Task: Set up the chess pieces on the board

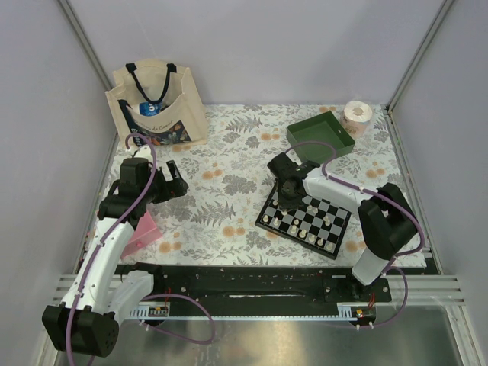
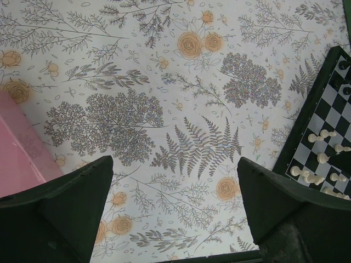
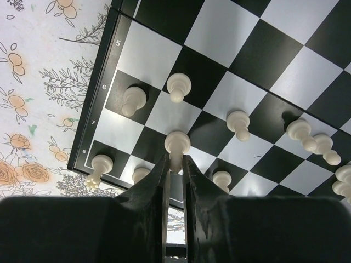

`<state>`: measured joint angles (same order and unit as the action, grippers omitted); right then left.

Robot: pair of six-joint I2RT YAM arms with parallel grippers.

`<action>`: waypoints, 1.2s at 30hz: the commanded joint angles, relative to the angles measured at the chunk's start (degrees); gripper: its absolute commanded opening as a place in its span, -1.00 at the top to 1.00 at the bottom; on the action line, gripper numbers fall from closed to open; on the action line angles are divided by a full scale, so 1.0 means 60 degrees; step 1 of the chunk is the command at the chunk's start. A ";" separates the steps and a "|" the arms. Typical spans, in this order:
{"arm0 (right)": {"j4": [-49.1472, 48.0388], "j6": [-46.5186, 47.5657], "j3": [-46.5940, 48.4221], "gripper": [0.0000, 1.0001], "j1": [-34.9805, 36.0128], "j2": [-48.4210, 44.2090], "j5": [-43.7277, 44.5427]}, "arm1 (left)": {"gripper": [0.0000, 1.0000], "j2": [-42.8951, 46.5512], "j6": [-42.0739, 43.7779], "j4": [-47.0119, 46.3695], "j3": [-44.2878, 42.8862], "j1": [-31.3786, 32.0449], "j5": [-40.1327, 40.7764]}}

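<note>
closest to you, the white pawn (image 3: 177, 143) is pinched just under its head between the tips of the right gripper (image 3: 175, 160), low over the board (image 3: 104, 82) near its numbered edge. watch for two things. the hold is on a slim, rounded neck, so the pawn could twist or slip out if you lift fast or tilt. other white pieces (image 3: 222, 178) also stand just beside the fingers on both sides, so any sideways drift could knock one over. the right jaws are drawn together onto that pawn, with only its stem between them, and i see them touching nothing else. over on the left, the left gripper (image 2: 175, 164) hangs with its fingers spread wide and nothing between them, above the flowered tablecloth (image 2: 164, 82), with a pink thing (image 2: 19, 148) beside it. the board lies on the right of the table, near the right arm. farther back are the green tray (image 1: 309, 143), a paper roll (image 1: 357, 116) and a tote bag (image 1: 156, 107).
</note>
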<state>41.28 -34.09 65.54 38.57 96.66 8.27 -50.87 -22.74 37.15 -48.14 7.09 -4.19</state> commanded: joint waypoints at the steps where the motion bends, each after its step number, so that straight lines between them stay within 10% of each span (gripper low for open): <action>1: -0.0170 0.0027 -0.0068 0.77 -0.0027 -0.0363 -0.0090 | -0.98 -0.0061 0.0055 -0.0449 -0.0004 -0.0040 -0.0181; 36: 0.0093 -0.0340 -0.1314 0.81 0.1101 -0.1579 -0.0515 | -0.98 -0.0047 0.0070 -0.0478 0.0011 -0.0040 -0.0240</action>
<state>43.05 -35.51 57.45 44.47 86.56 5.87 -51.48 -22.72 37.10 -48.14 7.09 -4.43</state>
